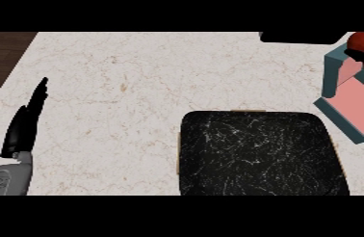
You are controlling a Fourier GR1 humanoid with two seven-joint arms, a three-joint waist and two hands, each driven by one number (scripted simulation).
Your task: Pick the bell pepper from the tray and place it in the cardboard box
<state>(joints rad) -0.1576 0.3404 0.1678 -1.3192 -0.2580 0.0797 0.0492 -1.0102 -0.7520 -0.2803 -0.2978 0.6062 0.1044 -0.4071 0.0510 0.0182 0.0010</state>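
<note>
Since no pepper shows on the tray (179,154), the pick appears done, and the step in hand is judged to be the placing. In the head view, the only one supplied, the tray is a black, white-veined slab with a thin tan rim, lying on the pale marbled worktop (128,86) at the near edge, right of centre. The cardboard box (331,72), teal-sided and pink within, sits just beyond the tray's far right corner and is cut off by the view's right edge. The bell pepper (357,40) shows only as a red rounded form at that edge, at the box's far end; whether it hangs above the box or rests inside cannot be told. The right hand shows only as black fingertips against the pepper, so its hold cannot be reported. The left hand (25,120) rests at the view's left edge, fingers straight and up, holding nothing, well apart from tray and box. If the pepper is not yet inside, the next move calls for lowering it between the box walls before release. Nothing lies between tray and box; the teal walls are the only obstruction noted. A dark wood strip (13,48) borders the worktop's far left corner.
</note>
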